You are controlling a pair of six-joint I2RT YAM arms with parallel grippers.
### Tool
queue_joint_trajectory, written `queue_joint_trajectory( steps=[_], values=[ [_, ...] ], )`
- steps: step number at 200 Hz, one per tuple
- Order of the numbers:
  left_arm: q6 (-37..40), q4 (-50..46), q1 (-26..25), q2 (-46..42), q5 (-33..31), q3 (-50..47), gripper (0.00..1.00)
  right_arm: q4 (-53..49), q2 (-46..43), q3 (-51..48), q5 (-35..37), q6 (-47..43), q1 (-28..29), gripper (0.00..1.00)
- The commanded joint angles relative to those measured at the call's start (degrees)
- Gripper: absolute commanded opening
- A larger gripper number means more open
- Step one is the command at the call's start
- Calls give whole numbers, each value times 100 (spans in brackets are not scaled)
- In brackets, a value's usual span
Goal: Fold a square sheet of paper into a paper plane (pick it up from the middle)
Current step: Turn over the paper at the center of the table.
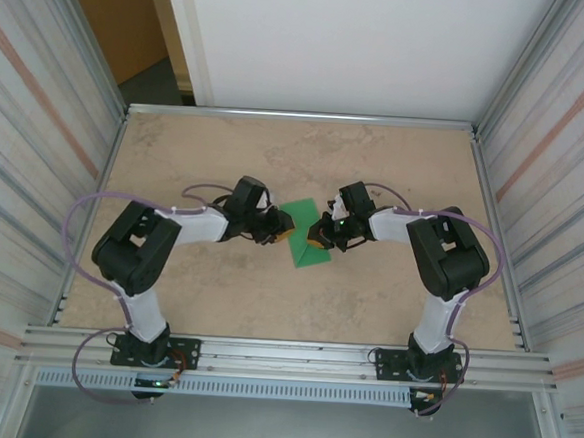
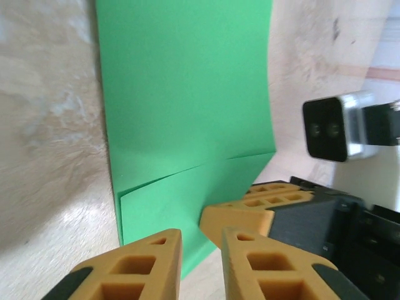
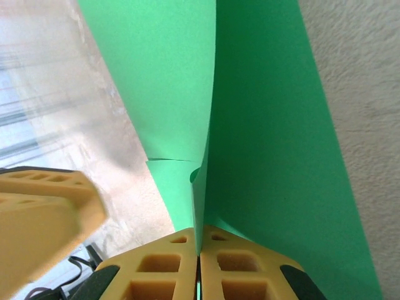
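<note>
The square sheet of paper [image 1: 303,242] is bright green and lies mid-table, folded, with a creased flap [image 2: 187,200] over its near part. My right gripper [image 3: 199,242] is shut on a raised edge of the paper [image 3: 269,125], which stands up between its orange pads. In the top view the right gripper [image 1: 322,238] sits at the sheet's right side. My left gripper [image 1: 275,232] is at the sheet's left side. Its fingers [image 2: 200,242] stand slightly open above the paper's [image 2: 187,94] corner, holding nothing. The right gripper's orange finger [image 2: 240,217] is just beyond them.
The tan tabletop [image 1: 226,154] is ringed by a metal rail [image 1: 299,115] and corrugated side walls [image 1: 39,111]. The right arm's wrist camera [image 2: 330,128] hangs close to my left fingers. The left gripper's finger [image 3: 44,215] shows blurred at the right wrist view's lower left.
</note>
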Motion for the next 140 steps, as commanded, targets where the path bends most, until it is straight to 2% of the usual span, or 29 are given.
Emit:
queue_joint_trajectory(
  steps=[1, 20, 60, 98, 119, 140],
  values=[
    [-10, 27, 203, -534, -17, -266, 26, 57, -454, 128, 9, -182, 5, 6],
    [12, 88, 336, -968, -10, -454, 33, 132, -733, 178, -64, -242, -53, 5],
    [136, 171, 430, -1850, 50, -591, 57, 285, -1299, 352, -495, -96, -304, 5],
    [-122, 1079, 366, -2200, 539, -614, 77, 833, -1769, 466, -1009, 424, -578, 6],
    [-176, 1147, 267, -2167, 664, -446, 82, 1123, -1910, 554, -1278, 704, -647, 6],
    [-246, 1443, 174, -2033, 850, -347, 82, 1501, -1984, 576, -1491, 1049, -696, 6]
  ],
)
